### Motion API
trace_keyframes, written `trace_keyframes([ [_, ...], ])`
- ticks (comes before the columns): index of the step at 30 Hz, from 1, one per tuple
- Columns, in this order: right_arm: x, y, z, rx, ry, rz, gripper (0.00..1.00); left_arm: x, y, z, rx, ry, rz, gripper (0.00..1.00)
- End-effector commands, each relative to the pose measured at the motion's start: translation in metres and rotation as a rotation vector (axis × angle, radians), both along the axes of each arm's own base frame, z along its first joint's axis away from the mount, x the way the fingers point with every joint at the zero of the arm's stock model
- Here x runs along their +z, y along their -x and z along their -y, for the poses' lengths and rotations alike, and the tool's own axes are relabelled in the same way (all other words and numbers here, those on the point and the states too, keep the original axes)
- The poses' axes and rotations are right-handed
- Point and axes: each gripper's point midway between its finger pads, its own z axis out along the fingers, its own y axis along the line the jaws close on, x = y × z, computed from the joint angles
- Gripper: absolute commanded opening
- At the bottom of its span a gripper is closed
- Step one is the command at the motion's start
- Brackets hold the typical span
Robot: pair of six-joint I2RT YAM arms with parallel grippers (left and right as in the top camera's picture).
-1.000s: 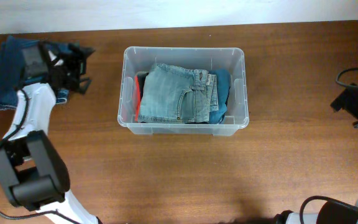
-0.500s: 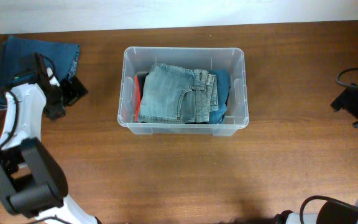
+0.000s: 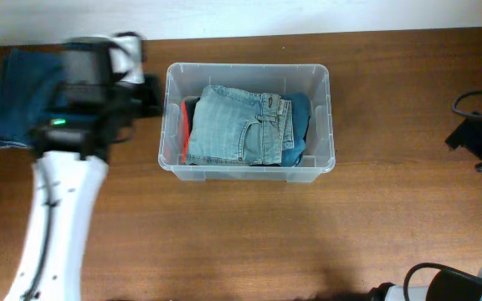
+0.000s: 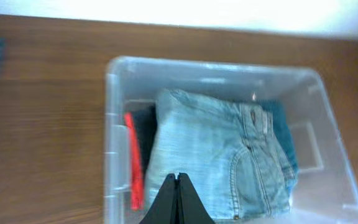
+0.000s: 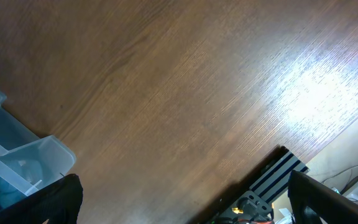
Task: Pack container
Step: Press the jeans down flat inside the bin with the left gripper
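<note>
The clear container (image 3: 318,164) stands mid-table and holds folded light-blue jeans (image 3: 241,125) over red (image 4: 132,163) and teal (image 4: 284,134) garments. My left gripper (image 3: 146,94) is motion-blurred, raised just left of the container's left wall. In the left wrist view the left gripper (image 4: 178,179) is shut with nothing between its fingers, the jeans (image 4: 222,155) showing beyond its tips. A folded dark-blue denim piece (image 3: 15,100) lies on the table at far left. My right gripper (image 5: 191,208) is open over bare wood, far right of the container's corner (image 5: 17,163).
The right arm's black body (image 3: 479,134) and cable sit at the table's right edge. A black slotted rail (image 5: 272,177) runs along the near edge. The white wall borders the table's far side.
My left gripper has shut empty and swung right from over the dark denim toward the container. The denim stays on the table. The right arm has not moved.
</note>
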Motion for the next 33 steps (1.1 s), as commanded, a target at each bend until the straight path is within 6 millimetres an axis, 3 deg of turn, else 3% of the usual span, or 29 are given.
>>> trace_keyframes([
  [1,0.001,0.001,0.001,-0.01,0.003,0.004,0.99,-0.029,-0.01,0.026,-0.004,-0.165,-0.017,0.01],
  [3,0.001,0.001,0.001,-0.01,0.003,0.005,0.98,-0.053,-0.014,0.053,-0.053,-0.202,-0.047,0.01],
  [7,0.001,0.001,0.001,-0.01,0.003,0.005,0.98,-0.1,-0.023,0.078,-0.101,-0.234,-0.124,0.01],
  [16,0.001,0.001,0.001,-0.01,0.003,0.004,0.98,-0.217,-0.026,0.084,-0.137,-0.321,-0.369,0.01],
  [21,0.001,0.001,0.001,-0.01,0.003,0.005,0.98,-0.257,-0.016,0.079,-0.145,-0.365,-0.477,0.01],
  [26,0.001,0.001,0.001,-0.01,0.003,0.005,0.99,-0.243,-0.021,0.08,-0.142,-0.362,-0.463,0.01],
  [33,0.001,0.001,0.001,-0.01,0.003,0.005,0.98,-0.172,-0.044,0.093,-0.137,-0.329,-0.376,0.01],
])
